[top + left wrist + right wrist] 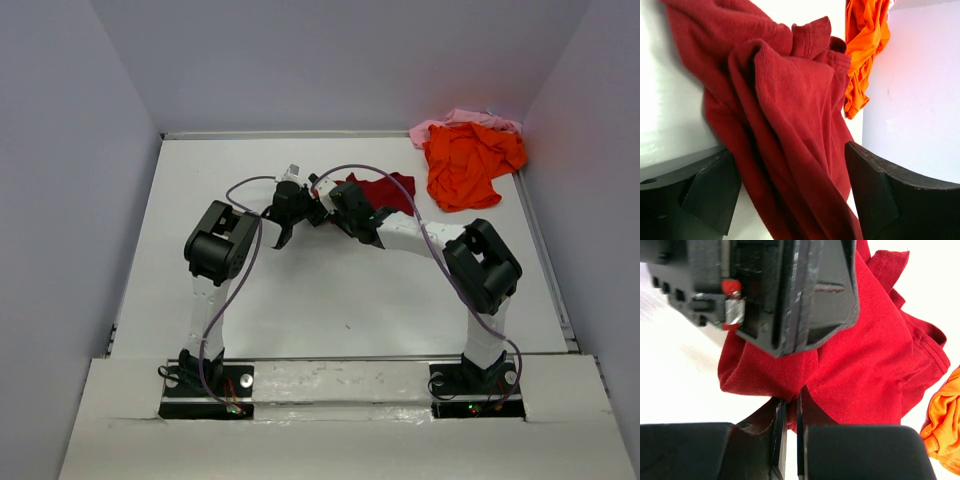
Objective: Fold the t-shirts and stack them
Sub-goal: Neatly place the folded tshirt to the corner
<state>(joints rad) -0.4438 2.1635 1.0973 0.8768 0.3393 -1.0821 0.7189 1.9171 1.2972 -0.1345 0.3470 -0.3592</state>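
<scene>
Counting three t-shirts, one per colour. Maroon t-shirt [388, 190] crumpled mid-bench [330, 300], soft knit in deep folds, lying between the wide-spread fingers of the left gripper [792, 192]. Right gripper [791, 410] pinched onto its edge (barely a slit showing). Orange t-shirt [468, 165] and pink t-shirt [450, 122] heaped far right, touching.

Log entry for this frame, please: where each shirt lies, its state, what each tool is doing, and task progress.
maroon shirt: crumpled, mid-table toward the far side, at both tools
orange shirt: crumpled heap, far right corner of the table
pink shirt: bunched behind the orange shirt, partly under it
left tool: open, maroon cloth hanging between its fingers
right tool: shut, apparently pinching an edge of the maroon shirt
progress: no shirt folded, none stacked
</scene>
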